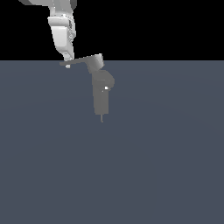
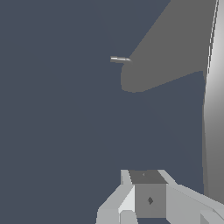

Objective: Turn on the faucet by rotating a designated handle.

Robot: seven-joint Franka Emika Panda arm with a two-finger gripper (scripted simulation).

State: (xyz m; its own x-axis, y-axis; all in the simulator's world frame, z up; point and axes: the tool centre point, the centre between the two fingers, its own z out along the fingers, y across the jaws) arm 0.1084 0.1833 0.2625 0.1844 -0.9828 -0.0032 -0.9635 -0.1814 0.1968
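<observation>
Grey handle [image 1: 83,61] looks stiff and hinged at its hub; push its thin free end, right under the hand [image 1: 68,62]. Whether the hand is open is unclear.

A flat, matte slate-blue floor [image 1: 166,166] fills the lower part of the exterior view and runs unbroken from edge to edge. It carries no seams, marks or texture, only a very faint lightening toward its far edge. That far edge is a straight, level line, and above it lies a band of plain black backdrop [image 1: 166,26] with no detail in it. The light is even and soft. In the wrist view the same slate-blue floor [image 2: 57,131] takes up most of the picture, uniform in tone.
</observation>
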